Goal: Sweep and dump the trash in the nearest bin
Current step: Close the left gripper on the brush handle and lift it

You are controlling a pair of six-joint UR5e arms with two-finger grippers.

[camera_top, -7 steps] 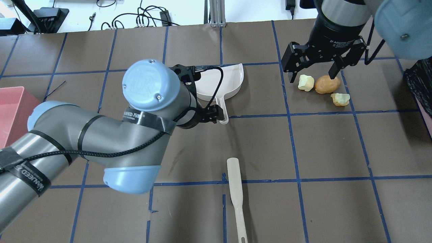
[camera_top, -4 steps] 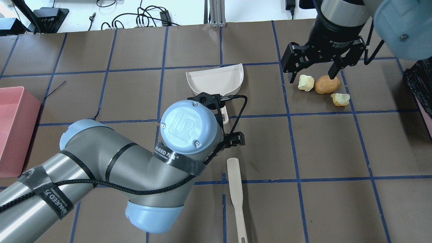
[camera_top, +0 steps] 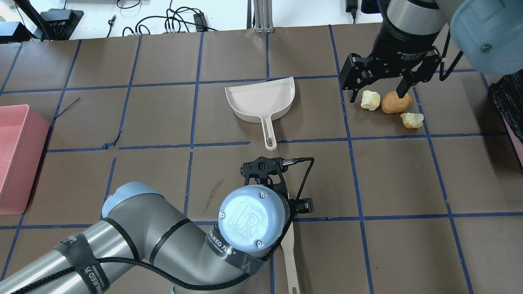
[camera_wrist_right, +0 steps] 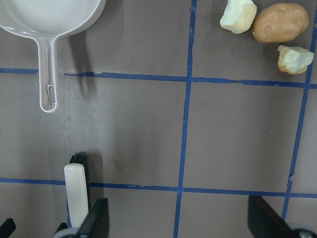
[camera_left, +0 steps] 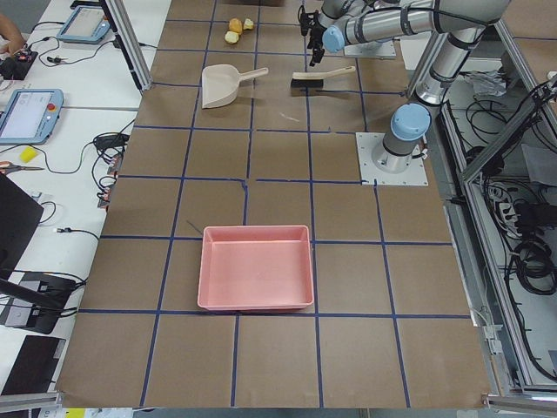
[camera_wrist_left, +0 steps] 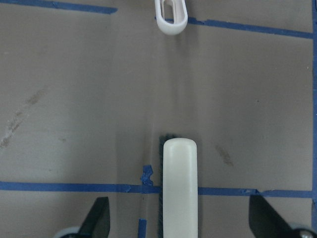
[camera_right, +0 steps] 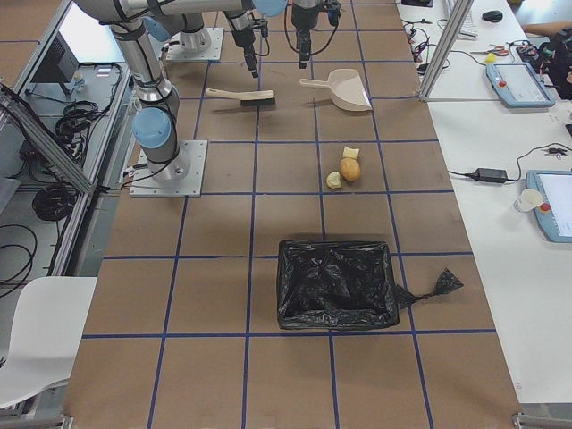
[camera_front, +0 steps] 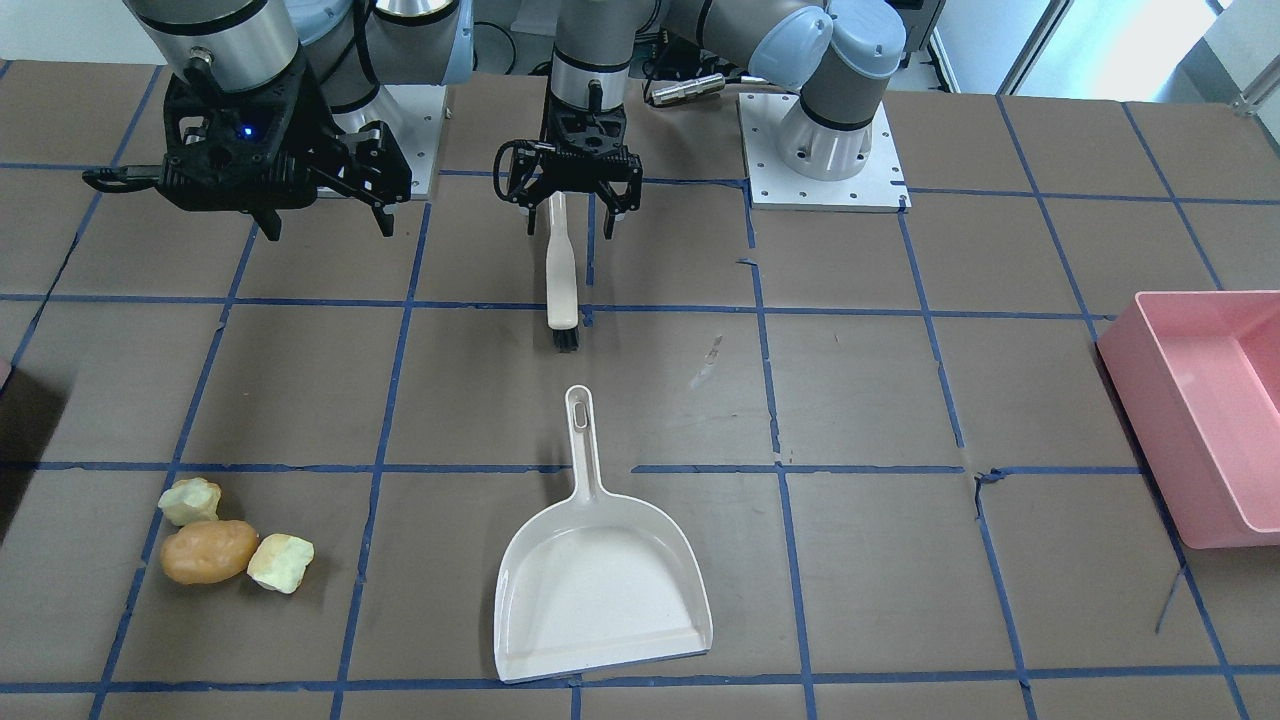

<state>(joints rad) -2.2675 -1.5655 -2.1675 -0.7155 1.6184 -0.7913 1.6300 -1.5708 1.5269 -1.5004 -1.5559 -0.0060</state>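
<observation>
Front view: the left gripper (camera_front: 568, 208), jaws spread, straddles the cream plastic hand brush (camera_front: 561, 268); the trash (camera_front: 208, 552), an orange-brown lump and two pale chunks, lies well ahead of the released right gripper (camera_front: 328, 222). Left wrist view: a shallow, off-centre pinch could skid the brush aside.

Right, I count one smooth orange-brown potato-shaped lump (camera_front: 208, 551), two pale yellow-green crumbly chunks (camera_front: 190, 501) (camera_front: 281, 563), one white plastic dustpan (camera_front: 600, 590), one cream-handled black-bristled brush (camera_front: 562, 285), one pink rectangular bin (camera_front: 1215, 400) and one black-bag-lined bin (camera_right: 337, 284).
</observation>
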